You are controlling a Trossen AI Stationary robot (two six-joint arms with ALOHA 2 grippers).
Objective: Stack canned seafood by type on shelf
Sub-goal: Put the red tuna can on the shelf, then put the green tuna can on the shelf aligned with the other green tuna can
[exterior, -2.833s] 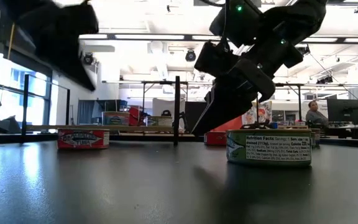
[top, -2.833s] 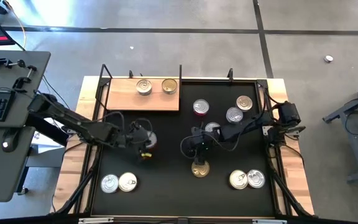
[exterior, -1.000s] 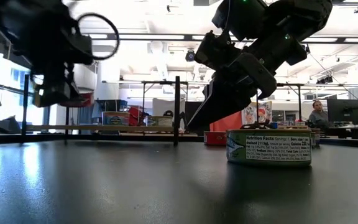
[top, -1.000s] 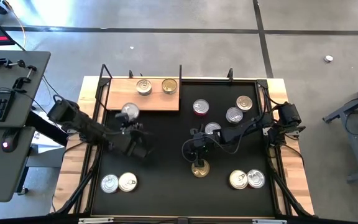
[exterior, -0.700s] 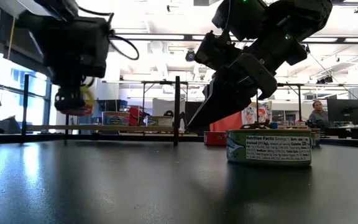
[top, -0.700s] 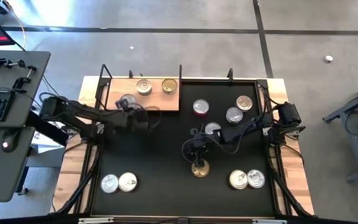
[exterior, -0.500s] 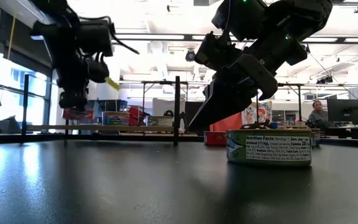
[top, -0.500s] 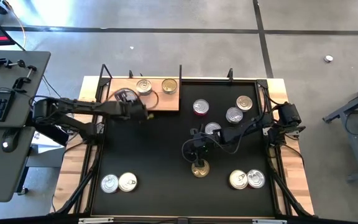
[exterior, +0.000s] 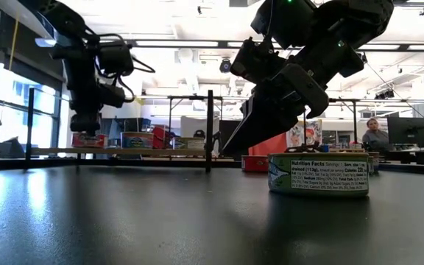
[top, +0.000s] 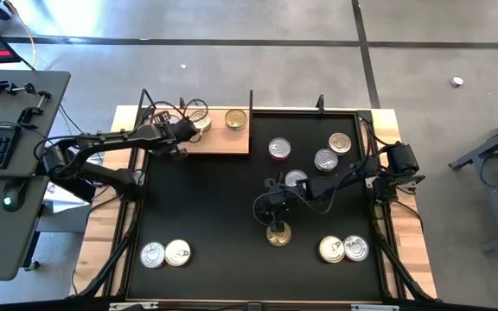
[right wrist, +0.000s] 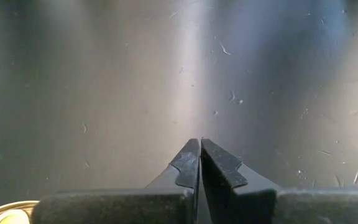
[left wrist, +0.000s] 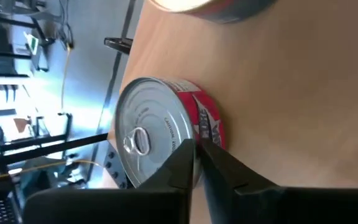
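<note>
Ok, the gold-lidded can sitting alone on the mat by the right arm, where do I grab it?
Come straight down and pinch the gold-lidded can across its short side wall, on opposite sides. It sits flat, lid up, with bare mat around it, so probably any approach angle works.

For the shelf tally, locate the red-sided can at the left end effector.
The red-sided can sits on the wooden shelf, at its left end, beside the left end effector.
</note>
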